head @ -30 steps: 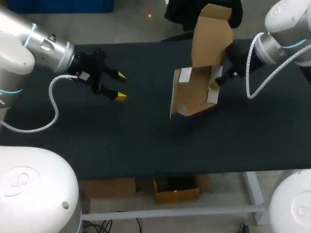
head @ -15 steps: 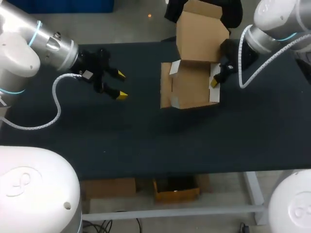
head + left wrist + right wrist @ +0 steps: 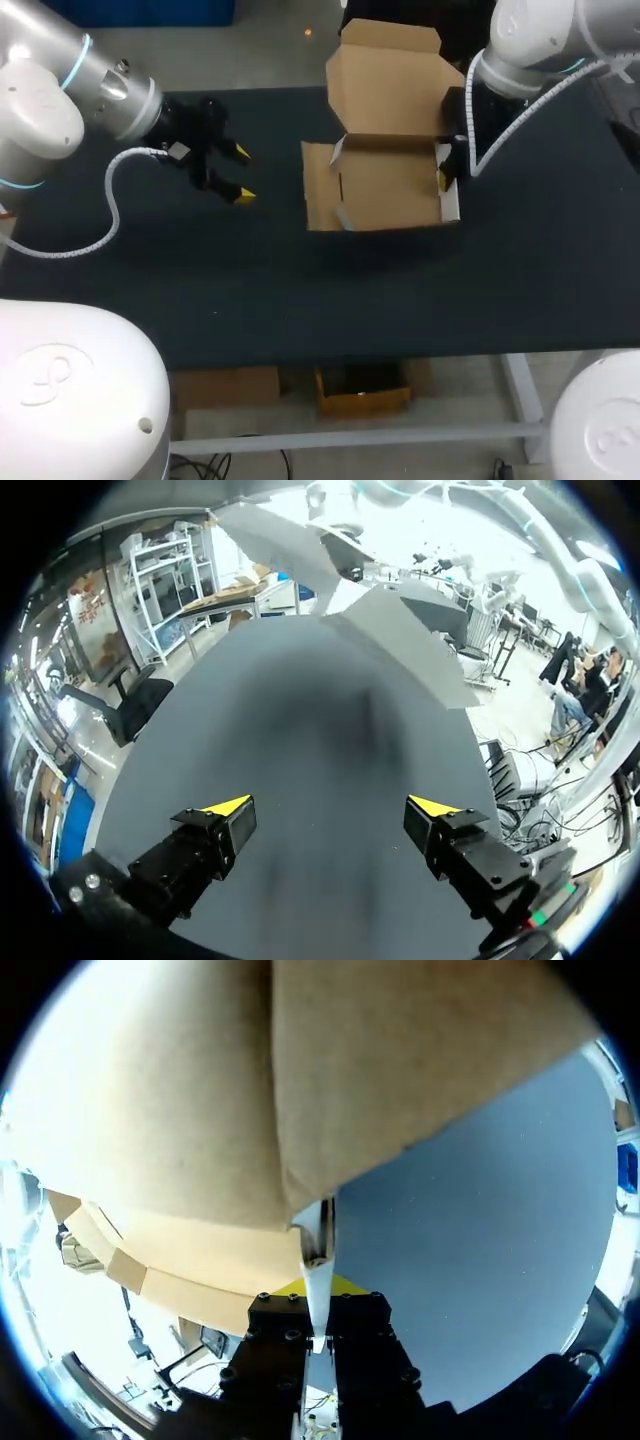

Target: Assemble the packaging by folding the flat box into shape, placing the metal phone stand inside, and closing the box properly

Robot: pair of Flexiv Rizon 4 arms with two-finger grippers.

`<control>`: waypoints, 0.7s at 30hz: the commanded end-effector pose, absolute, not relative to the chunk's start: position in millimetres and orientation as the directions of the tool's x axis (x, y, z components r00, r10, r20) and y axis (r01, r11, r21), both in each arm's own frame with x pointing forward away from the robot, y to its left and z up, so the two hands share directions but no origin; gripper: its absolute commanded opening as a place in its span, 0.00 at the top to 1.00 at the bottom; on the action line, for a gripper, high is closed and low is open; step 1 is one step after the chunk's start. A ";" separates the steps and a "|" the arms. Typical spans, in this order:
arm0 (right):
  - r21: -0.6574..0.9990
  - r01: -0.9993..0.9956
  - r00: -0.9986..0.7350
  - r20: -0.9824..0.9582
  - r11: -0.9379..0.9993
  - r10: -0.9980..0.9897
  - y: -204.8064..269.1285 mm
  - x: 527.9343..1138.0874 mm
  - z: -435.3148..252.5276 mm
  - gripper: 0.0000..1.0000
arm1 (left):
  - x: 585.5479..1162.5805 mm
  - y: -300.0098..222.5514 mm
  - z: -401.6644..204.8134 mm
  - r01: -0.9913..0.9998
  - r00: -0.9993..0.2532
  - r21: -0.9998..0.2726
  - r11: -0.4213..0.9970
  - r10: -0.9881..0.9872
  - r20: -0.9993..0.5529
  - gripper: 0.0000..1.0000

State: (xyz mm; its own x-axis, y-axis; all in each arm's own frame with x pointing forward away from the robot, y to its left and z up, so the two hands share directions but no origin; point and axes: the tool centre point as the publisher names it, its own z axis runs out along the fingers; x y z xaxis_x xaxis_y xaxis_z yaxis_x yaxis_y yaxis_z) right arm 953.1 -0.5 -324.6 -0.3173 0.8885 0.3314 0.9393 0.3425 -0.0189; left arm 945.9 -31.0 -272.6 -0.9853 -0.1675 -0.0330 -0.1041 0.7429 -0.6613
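The cardboard box [image 3: 385, 190] has swung round square over the tabletop [image 3: 300, 290], its lid up at 12 o'clock. The right pincer [image 3: 443, 172] is clamped on the box's 3 o'clock wall; the left pincer [image 3: 244, 174] hangs with fingers apart, well off at 9 o'clock. That wall is best held steady while the left presses the walls upright.

Robotics lab or test cell. Evidence: two white industrial arms, left arm [image 3: 50, 100] and right arm [image 3: 540, 40], flanking black-topped work table [image 3: 300, 290]; coiled white cable [image 3: 106, 195] looping off left arm.
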 end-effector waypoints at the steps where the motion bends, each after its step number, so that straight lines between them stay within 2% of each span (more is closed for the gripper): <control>1: -0.123 0.947 -0.248 0.312 0.298 0.917 -5.6 957.3 -329.9 1.00 | 941.1 -24.3 -272.1 -0.112 -0.983 -0.658 0.744 -0.181 -0.038 0.00; 16: -0.136 0.948 -0.233 0.311 0.286 0.921 -9.1 956.0 -330.4 1.00 | 941.4 -11.7 -266.4 -0.129 -0.978 -0.654 0.745 -0.206 -0.042 0.00; 21: -0.206 0.939 -0.225 0.232 0.274 0.946 15.4 960.3 -336.8 1.00 | 941.8 -13.1 -267.6 -0.128 -0.978 -0.653 0.747 -0.205 -0.043 0.00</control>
State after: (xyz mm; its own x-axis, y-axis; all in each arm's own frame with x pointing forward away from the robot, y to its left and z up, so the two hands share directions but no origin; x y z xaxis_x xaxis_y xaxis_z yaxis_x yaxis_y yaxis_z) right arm 952.2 -2.3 -333.6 -0.2273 0.9323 0.2814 0.9482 0.2777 -0.1544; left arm 941.3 -11.8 -267.1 -0.9777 -0.2052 -0.0441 -0.1265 0.7438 -0.6563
